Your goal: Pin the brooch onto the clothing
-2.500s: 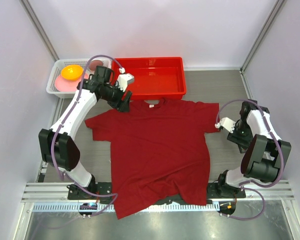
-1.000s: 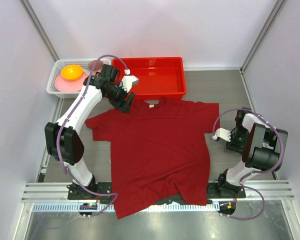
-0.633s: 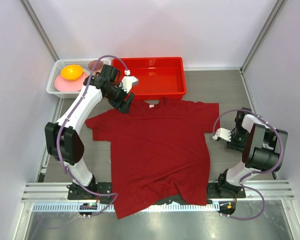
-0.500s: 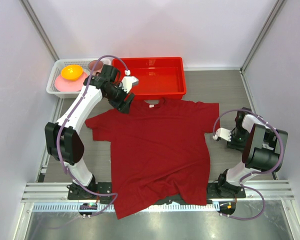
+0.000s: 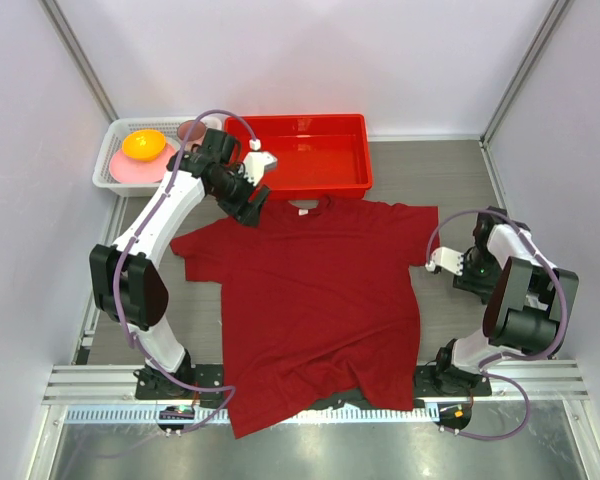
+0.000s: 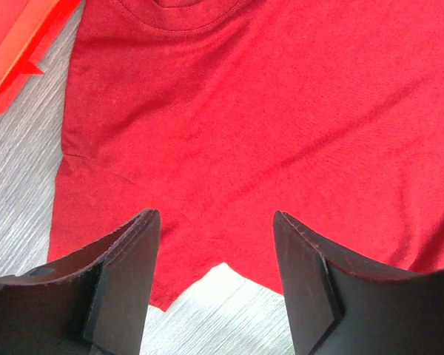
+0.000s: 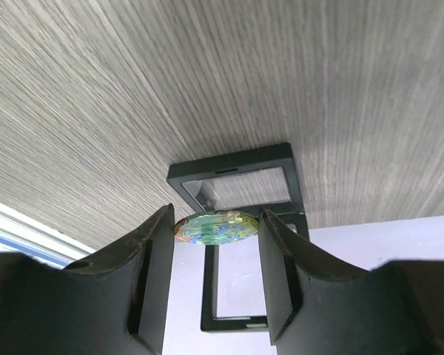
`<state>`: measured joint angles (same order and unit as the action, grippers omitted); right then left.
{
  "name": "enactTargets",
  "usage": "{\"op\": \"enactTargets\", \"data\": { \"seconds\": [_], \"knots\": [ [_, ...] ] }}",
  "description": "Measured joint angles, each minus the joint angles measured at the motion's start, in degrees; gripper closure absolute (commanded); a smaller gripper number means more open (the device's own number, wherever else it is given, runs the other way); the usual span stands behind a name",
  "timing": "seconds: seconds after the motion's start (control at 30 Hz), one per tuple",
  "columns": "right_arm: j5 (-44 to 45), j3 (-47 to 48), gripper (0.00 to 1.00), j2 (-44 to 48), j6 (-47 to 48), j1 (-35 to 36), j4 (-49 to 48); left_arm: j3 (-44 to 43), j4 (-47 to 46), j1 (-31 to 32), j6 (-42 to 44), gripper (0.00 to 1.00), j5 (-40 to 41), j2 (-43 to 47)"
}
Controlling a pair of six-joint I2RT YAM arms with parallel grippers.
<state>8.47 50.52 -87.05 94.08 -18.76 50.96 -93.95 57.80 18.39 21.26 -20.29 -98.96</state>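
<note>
One brooch [image 7: 216, 227], one dark red T-shirt [image 5: 320, 290], two arms: your right gripper [image 7: 217, 222] pinched the brooch edgewise between its fingers, just beside the shirt's sleeve, above a black frame [image 7: 233, 166]. Your left gripper [image 6: 216, 229] hung spread over the shirt's shoulder. From overhead the brooch was too small to make out.

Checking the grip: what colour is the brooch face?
Mottled green-blue brooch, orange edge; clearest in right wrist view.
</note>
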Motion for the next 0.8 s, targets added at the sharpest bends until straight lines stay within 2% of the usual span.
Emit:
{"op": "enactTargets", "data": {
  "seconds": [0.23, 0.37, 0.47, 0.53, 0.7, 0.8],
  "knots": [
    [-3.96, 7.61, 0.56, -0.02, -3.72, 2.62, 6.58, 0.52, -4.02, -0.02, -2.56, 0.30, -0.20, 0.87],
    [-9.66, 17.66, 0.57, -0.79, -9.16, 8.66, 12.59, 8.50, -15.65, -0.13, -6.54, 0.22, -0.35, 8.55],
    [-15.30, 26.32, 0.57, -2.40, -14.36, 14.69, 16.65, 17.64, -26.36, -0.15, -7.28, 0.20, -0.74, 17.97],
    [-19.21, 31.34, 0.57, -3.82, -18.32, 18.60, 19.39, 18.91, -28.37, -0.15, -6.86, 0.21, -1.22, 21.03],
    [-31.91, 43.91, 0.58, -10.23, -29.99, 25.49, 23.96, 19.08, -32.46, -0.15, -7.06, 0.21, -2.64, 23.02],
    [-41.09, 50.80, 0.58, -14.71, -39.08, 26.67, 24.48, 23.47, -36.79, -0.11, -8.96, 0.23, -4.00, 25.20]
  ]
}}
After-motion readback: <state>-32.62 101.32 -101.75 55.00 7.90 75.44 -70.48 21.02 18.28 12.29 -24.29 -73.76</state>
